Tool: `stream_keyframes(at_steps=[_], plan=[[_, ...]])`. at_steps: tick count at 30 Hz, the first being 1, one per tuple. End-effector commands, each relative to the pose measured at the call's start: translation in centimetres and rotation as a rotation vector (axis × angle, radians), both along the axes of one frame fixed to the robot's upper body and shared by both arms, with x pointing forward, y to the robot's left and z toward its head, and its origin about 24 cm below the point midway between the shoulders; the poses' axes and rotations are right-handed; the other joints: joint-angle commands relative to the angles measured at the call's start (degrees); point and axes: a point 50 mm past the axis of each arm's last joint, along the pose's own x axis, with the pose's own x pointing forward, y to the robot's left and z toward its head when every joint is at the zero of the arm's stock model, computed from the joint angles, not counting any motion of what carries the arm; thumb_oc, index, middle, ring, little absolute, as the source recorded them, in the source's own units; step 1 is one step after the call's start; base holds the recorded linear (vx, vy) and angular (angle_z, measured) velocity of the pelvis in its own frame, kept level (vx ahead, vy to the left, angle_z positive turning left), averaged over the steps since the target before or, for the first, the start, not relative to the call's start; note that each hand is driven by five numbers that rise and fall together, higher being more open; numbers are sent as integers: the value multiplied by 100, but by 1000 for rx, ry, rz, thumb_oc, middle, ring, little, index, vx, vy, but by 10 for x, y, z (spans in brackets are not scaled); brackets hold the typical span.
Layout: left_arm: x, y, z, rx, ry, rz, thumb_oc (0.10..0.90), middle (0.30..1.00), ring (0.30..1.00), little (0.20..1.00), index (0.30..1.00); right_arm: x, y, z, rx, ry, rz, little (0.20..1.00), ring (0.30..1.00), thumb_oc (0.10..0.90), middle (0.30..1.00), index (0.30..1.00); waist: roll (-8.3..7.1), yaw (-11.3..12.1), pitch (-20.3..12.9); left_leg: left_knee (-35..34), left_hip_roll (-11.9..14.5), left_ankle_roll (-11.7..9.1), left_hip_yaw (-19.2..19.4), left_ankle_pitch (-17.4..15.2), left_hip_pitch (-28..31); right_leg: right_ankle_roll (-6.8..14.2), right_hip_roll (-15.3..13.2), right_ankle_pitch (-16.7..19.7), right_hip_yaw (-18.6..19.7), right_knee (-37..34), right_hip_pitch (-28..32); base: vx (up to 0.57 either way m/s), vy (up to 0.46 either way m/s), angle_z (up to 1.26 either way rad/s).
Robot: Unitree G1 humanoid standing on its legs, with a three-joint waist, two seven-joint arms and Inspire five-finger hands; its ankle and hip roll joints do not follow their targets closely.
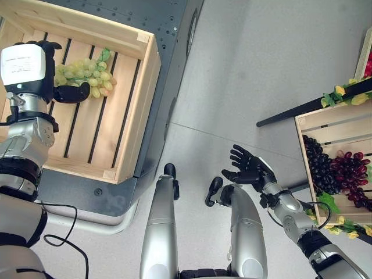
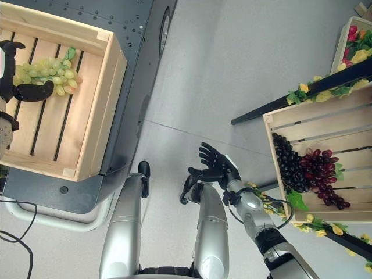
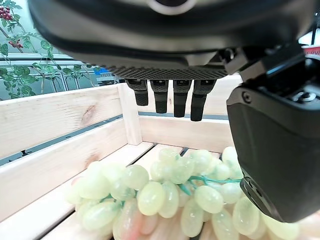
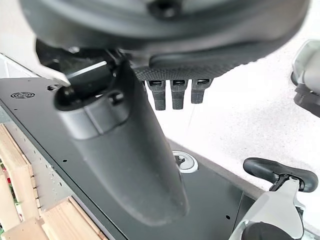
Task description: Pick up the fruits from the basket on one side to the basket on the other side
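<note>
Green grapes (image 1: 87, 74) are lying on the slats of the wooden crate (image 1: 148, 75) at the robot's left, and the left hand (image 1: 36, 65) is hanging just above them with its fingers (image 3: 174, 97) straight and apart from the thumb (image 1: 72, 93), clamped on nothing. In the left wrist view the bunch is resting on the crate floor beneath the palm, so I judge the step in hand to be the approach to grasp it. To do it well, the hand should be moving in over the bunch to close on it, keeping the thumb clear of the stem so the bunch is not pushed away, and staying inside the crate walls

The right hand (image 1: 249, 168) is hovering over the floor with fingers spread, holding nothing, near the second crate (image 1: 331, 125) at the robot's right, where dark grapes (image 1: 319, 165) and red grapes (image 1: 349, 171) are waiting beside leafy yellow-flowered trim (image 1: 343, 93)

The left crate is sitting on a dark grey platform (image 1: 174, 23) with small holes, standing on a pale speckled floor (image 1: 261, 70) with a seam running across it
</note>
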Motion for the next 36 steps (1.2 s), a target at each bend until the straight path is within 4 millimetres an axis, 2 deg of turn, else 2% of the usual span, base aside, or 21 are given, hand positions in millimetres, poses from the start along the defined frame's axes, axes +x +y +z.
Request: stream_keyframes(at_steps=[1, 5, 13, 22, 32, 36], plan=[[-10, 1, 36, -18, -255, -20, 800, 900, 900, 900, 900, -3, -2, 20, 29, -131, 31, 900, 900, 800, 900, 900, 204, 63, -76, -879, -252, 297, 694, -578, 996, -70, 259, 404, 90, -466, 259, 0, 0, 0], [-11, -8, 50, -49, -377, -101, 800, 900, 900, 900, 900, -6, 0, 16, 34, -125, 30, 900, 900, 800, 900, 900, 193, 59, -76, -776, -238, 313, 691, -636, 978, -73, 240, 376, 91, -399, 255, 0, 0, 0], [-9, -24, 57, -134, -417, -236, 800, 900, 900, 900, 900, -11, 2, 10, 34, -109, 27, 900, 900, 800, 900, 900, 182, 55, -76, -813, -246, 323, 684, -635, 1034, -57, 269, 386, 104, -415, 289, 0, 0, 0], [-14, -22, 60, -202, -491, -274, 800, 900, 900, 900, 900, -17, 3, 5, 36, -98, 24, 900, 900, 800, 900, 900, 198, 43, -76, -821, -250, 328, 686, -649, 1061, -42, 281, 391, 134, -439, 303, 0, 0, 0], [-5, -20, 47, -130, -266, -207, 800, 900, 900, 900, 900, -12, 1, 9, 28, -107, 18, 900, 900, 800, 900, 900, 209, 20, -76, -858, -244, 334, 708, -634, 1018, -13, 295, 442, 140, -493, 248, 0, 0, 0], [-4, -14, 44, -30, -171, -134, 800, 900, 900, 900, 900, -12, -3, 11, 16, -110, 2, 900, 900, 800, 900, 900, 230, 2, -76, -848, -232, 346, 734, -627, 961, 8, 276, 479, 147, -499, 186, 0, 0, 0]])
